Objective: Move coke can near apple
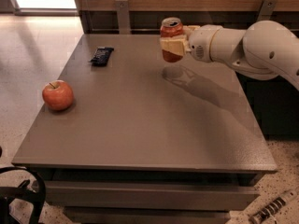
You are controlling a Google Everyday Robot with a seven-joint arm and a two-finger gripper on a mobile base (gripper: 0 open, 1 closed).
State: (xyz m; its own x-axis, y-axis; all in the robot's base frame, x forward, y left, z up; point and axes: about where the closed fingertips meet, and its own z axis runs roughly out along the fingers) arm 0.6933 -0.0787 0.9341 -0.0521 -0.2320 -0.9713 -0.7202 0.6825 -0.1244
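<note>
Coke can (171, 31) is in the air above the far part of the table (140, 134). It is upright and does not touch the surface. Far to the left of the fingers (174, 44) and lower, near the left edge of the table, sits the apple (58, 95). It is round and red-orange, with a short stem on top. Closer to the fingers, but also to their left and lower, a flat dark snack wrapper (101, 55) lies near the far left corner. Between the fingers is the coke can itself: a small cylinder with an orange-red body and a silver top that has a dark opening. The pale fingers pinch the can around its middle, so a red band shows above them and the rounded bottom shows below them. The writing on the can I cannot read. The gripper (172, 45) comes in from the right, and behind it the white arm (252, 48) goes to the right edge of the view. Under the fingers, a shadow (180, 76) of the can and arm lies on the table. The coke can and the apple are well apart.
</note>
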